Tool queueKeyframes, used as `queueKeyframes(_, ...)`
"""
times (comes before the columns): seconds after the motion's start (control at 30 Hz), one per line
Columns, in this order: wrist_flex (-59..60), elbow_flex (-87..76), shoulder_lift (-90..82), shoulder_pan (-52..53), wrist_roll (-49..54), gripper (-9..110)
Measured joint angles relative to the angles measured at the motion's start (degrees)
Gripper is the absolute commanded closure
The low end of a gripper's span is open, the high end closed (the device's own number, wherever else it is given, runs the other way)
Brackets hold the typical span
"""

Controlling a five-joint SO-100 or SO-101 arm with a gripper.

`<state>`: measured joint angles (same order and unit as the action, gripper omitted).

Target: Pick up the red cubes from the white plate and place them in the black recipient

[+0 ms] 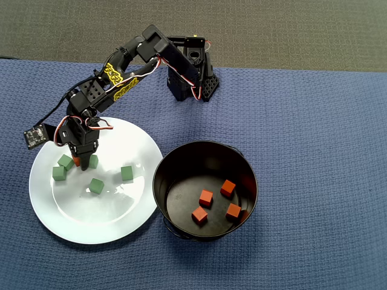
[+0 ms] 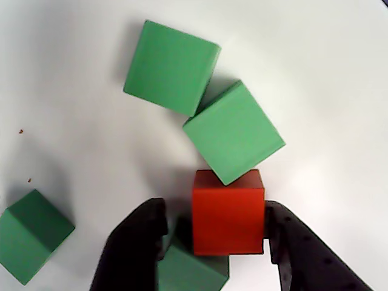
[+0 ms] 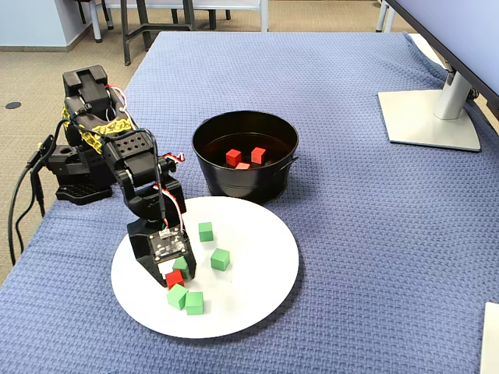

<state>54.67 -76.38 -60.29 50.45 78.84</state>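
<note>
Overhead view: the pincer (image 1: pixel 84 162) hung over the far left of the white plate (image 1: pixel 115 226) among green cubes (image 1: pixel 127 173), while four red cubes (image 1: pixel 206 198) lay in the black recipient (image 1: pixel 205 151) just right of it.

Wrist view: the fingers (image 2: pixel 136 242) stood apart, straddling a red cube (image 2: pixel 228 212) that touched the right one, a green cube (image 2: pixel 233 132) against its far edge.

Fixed view: that red cube (image 3: pixel 174 278) sat on the plate's left, the pincer (image 3: pixel 173 274) low over it, on the blue worktop (image 3: pixel 374 234).
</note>
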Motion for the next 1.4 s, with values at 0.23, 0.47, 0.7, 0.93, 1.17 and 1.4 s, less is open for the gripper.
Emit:
queueKeyframes(0.23,0.00,0.00,0.00,0.00,-1.67,101)
queueKeyframes(0.47,2.64,3.25,-0.44,-0.97,-6.42,101)
queueKeyframes(0.7,11.16,9.67,-8.88,-5.27,-15.82,102)
queueKeyframes(0.93,18.02,10.20,-23.03,-15.12,-34.01,102)
queueKeyframes(1.17,19.51,2.02,-37.97,-34.01,-56.07,102)
queueKeyframes(1.4,13.71,-11.34,-42.89,-51.42,-68.47,71)
